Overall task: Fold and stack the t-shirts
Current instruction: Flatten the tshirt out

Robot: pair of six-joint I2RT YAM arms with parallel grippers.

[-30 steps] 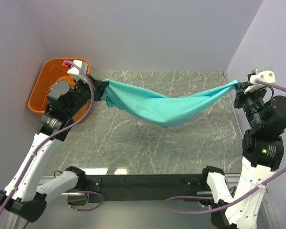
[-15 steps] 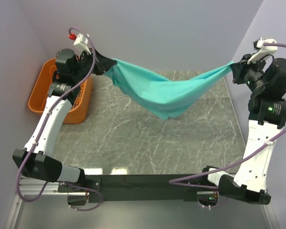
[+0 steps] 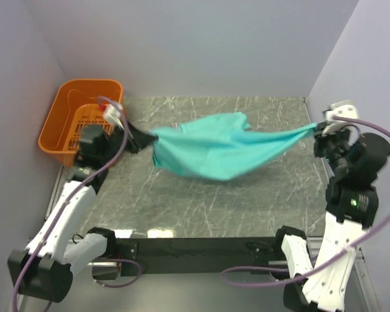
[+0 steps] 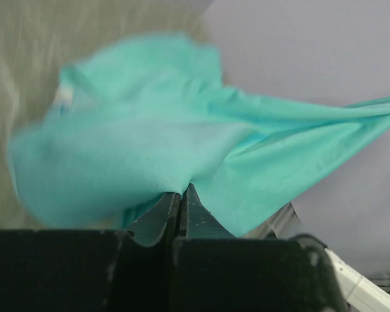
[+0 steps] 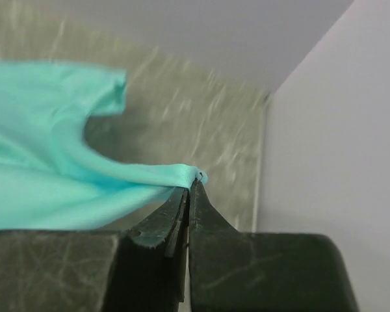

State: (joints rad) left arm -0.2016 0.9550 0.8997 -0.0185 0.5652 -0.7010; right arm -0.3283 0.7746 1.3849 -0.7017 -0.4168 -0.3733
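Now strung between both arms over the grey marble table [image 3: 182,201]: plain teal-green t-shirt [image 3: 214,153], thin, soft, no print, drawn narrow at the right end, billowing wide in the middle, one sleeve flapped toward the far wall. Clamped at one end in the left gripper [image 3: 143,138], at the other in the right gripper [image 3: 317,132], both pinched tight on cloth. Apart from the orange basket [image 3: 71,97] at far left

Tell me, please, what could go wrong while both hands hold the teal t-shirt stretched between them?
The right hand pinches only a thin tip of the t-shirt, so the cloth may slip free. The left hand pinches a thin bit of the edge and the cloth sags bunched, so it may land wrinkled on the table.
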